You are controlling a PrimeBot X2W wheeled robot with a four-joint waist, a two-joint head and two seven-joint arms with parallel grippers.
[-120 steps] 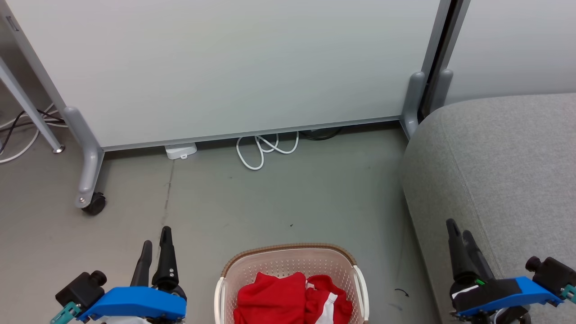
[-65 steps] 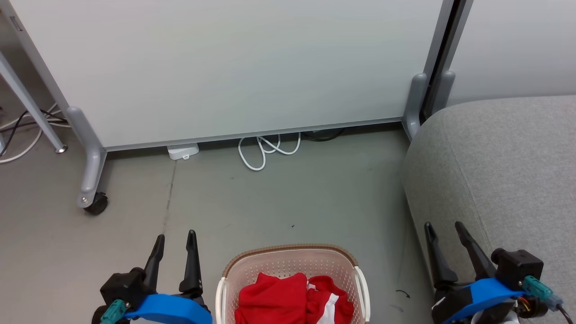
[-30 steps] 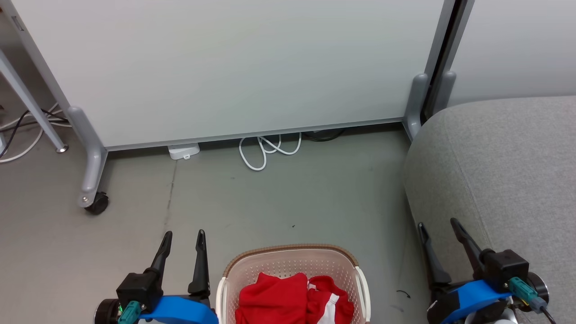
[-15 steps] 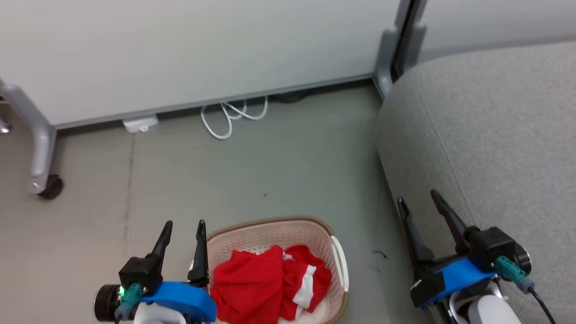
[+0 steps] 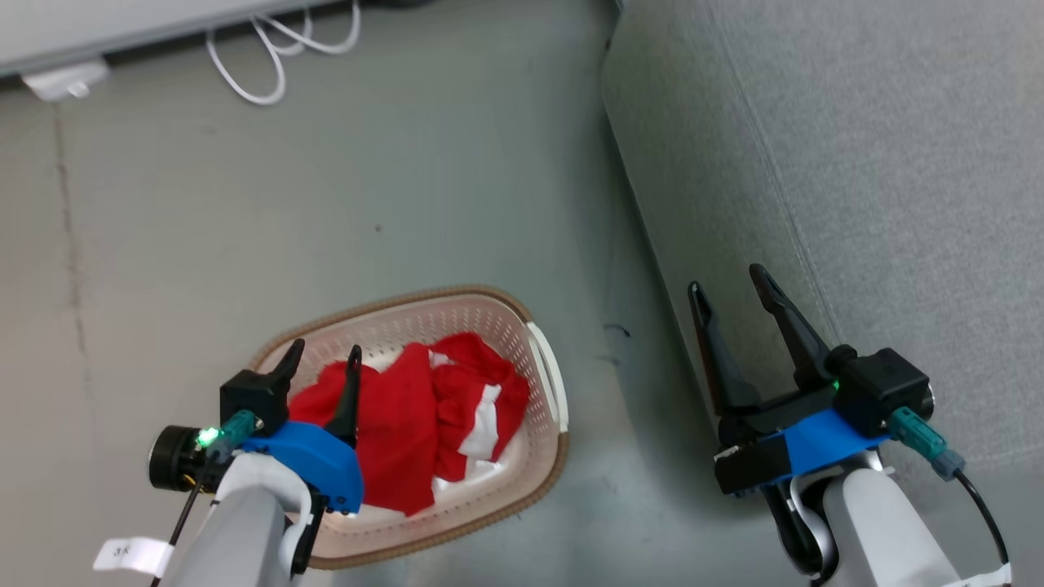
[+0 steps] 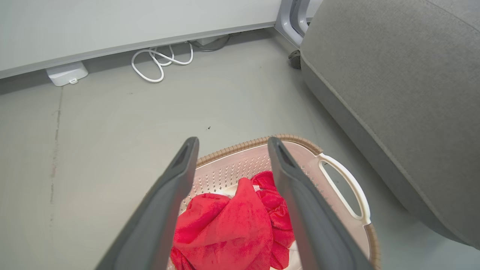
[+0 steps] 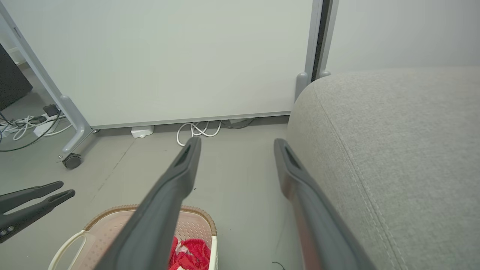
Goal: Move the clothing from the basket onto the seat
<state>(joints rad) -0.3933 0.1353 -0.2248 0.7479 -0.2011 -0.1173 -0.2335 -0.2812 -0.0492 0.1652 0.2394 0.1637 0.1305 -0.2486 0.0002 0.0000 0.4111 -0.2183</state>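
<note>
The red clothing lies bunched in the oval cream basket on the floor, a white stripe showing on its right part; it also shows in the left wrist view as clothing in the basket. My left gripper hangs open over the basket's left side, above the clothing, nothing between its fingers. My right gripper stands open beside the front edge of the grey seat, empty. The right wrist view shows the seat and basket.
Grey floor lies between basket and seat. A coiled white cable and a white box lie by the panel's foot at the top left. In the right wrist view a wheeled panel leg stands at left.
The head camera has tilted down, so the whole picture shifted up and the basket shows in full. My left gripper now hangs over the basket's left part instead of beside it.
</note>
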